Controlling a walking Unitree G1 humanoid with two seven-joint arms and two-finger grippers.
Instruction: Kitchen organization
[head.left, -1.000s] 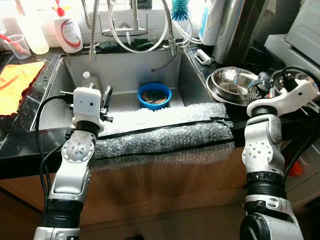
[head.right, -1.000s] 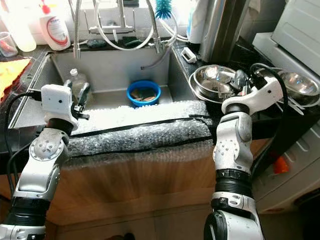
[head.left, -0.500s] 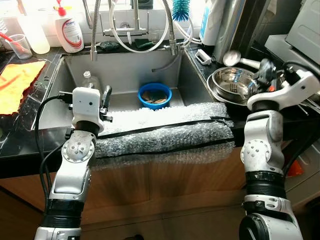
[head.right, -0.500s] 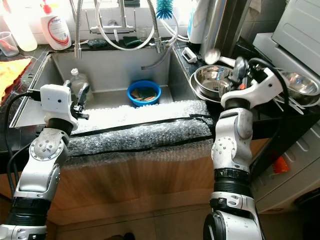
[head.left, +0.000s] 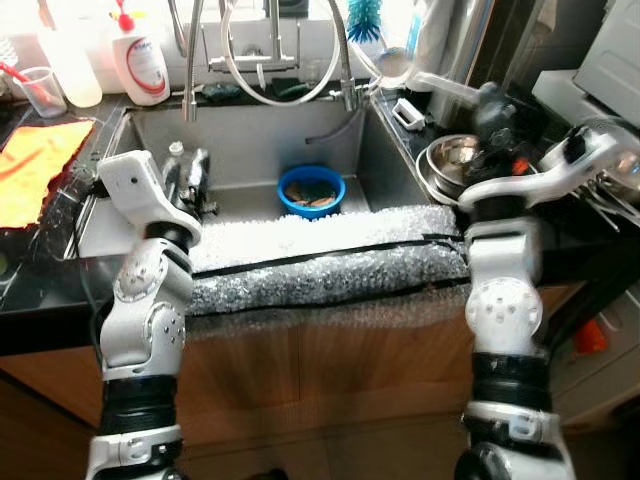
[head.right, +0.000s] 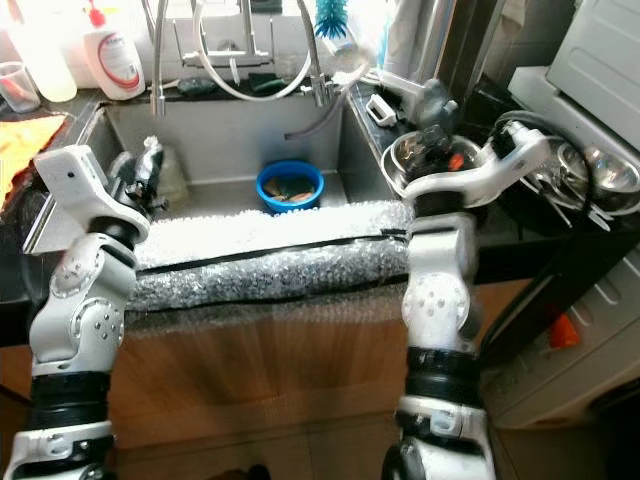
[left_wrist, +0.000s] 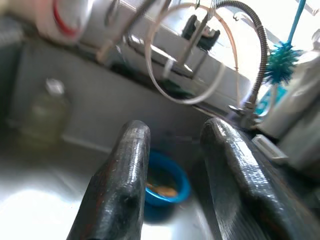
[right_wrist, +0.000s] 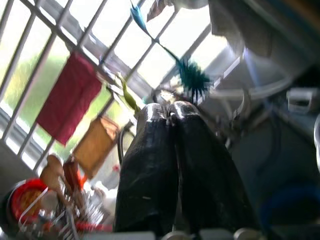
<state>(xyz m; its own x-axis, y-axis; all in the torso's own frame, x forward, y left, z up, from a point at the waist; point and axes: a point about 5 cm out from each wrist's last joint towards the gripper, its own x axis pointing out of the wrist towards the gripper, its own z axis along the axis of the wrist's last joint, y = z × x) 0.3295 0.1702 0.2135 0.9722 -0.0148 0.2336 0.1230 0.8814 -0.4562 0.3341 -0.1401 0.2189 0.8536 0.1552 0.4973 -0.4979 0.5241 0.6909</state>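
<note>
Ladle (head.left: 420, 75) of shiny steel is lifted in the right gripper (head.left: 488, 100), fingers pressed tight on the handle, the round bowl pointing toward the window and taps. Its long axis runs from the gripper over the counter toward the sink's (head.left: 250, 150) back corner. Below the right arm sit nested steel bowls (head.left: 450, 160), smooth and reflective. Down in the steel sink lie a blue plastic bowl (head.left: 310, 190) with scraps and a clear bottle (head.left: 175, 160). The left gripper (head.left: 195, 175) hovers over the sink's left side, fingers parted and empty, nearer the bottle. Bubble wrap (head.left: 330, 260) pads the front edge.
</note>
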